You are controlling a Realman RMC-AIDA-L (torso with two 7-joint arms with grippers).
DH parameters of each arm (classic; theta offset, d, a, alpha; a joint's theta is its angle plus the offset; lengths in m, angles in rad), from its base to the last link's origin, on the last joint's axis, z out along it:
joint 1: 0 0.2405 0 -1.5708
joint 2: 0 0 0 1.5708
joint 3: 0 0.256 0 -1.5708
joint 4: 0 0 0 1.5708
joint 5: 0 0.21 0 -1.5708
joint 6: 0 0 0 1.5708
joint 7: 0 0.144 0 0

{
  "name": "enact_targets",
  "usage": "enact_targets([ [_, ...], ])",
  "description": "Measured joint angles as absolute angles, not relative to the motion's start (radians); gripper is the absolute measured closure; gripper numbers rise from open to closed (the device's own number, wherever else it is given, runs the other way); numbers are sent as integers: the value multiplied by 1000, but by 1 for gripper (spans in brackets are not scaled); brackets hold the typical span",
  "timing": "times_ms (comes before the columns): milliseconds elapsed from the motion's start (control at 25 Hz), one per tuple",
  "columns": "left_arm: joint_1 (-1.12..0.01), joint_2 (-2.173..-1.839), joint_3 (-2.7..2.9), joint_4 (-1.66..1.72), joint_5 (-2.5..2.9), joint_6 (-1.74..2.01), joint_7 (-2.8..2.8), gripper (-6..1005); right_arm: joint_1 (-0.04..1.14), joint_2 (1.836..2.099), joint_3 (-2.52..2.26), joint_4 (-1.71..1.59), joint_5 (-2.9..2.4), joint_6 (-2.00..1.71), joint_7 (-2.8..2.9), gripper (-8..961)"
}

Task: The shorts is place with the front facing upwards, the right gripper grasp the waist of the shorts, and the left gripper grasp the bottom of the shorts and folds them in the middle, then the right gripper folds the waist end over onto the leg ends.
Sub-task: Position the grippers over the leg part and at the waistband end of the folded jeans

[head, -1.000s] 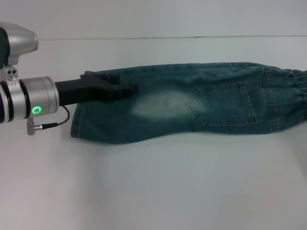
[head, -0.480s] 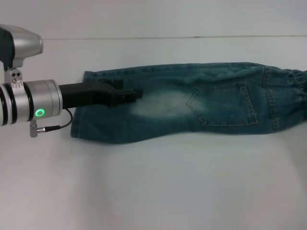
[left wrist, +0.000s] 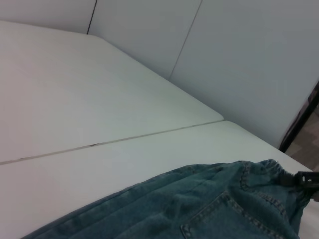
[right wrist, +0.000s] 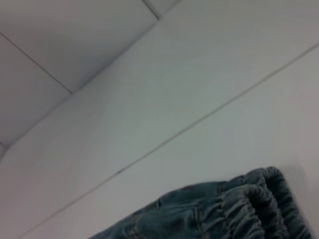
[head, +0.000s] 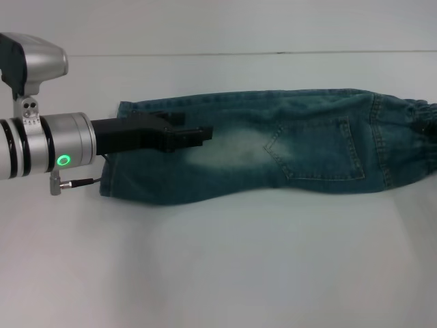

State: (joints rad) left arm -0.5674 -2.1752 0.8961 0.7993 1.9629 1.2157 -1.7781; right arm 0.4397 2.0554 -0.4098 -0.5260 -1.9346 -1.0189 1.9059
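Judging by how things lie, we take the lengthwise fold as done: the shorts (head: 273,147) lie in one long strip across the far half of the table (head: 218,266), the waist (head: 420,137) at its right edge and the leg ends (head: 113,157) toward the left. The left gripper (head: 205,134) hangs over the denim near those hems, holding nothing; its fingers stand well apart. At the waist a dark tip, which we take for the right gripper (head: 430,128), just shows; its fingers are not readable. The waist-over-legs fold comes next, we judge. It calls for a firm pinch on the elastic, a lift, and a carry leftward, with the left arm out of the way.
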Motion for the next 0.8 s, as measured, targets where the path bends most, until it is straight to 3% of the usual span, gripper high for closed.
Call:
enact_targets([
  [200,-567,-2175,906,798,1956,1217,-1776,287,446,2048,-451,-524,-1959,-989,1961,265],
  [720,-571,-2175,1007,715,1763,1185,-1623,303,404,2049,-425,-603,-1952,-1148,1976,847],
  [800,-570,-2175,1027,695,1713,1168,-1574,305,391,2059,-409,-644,-1951,-1184,1992,847],
])
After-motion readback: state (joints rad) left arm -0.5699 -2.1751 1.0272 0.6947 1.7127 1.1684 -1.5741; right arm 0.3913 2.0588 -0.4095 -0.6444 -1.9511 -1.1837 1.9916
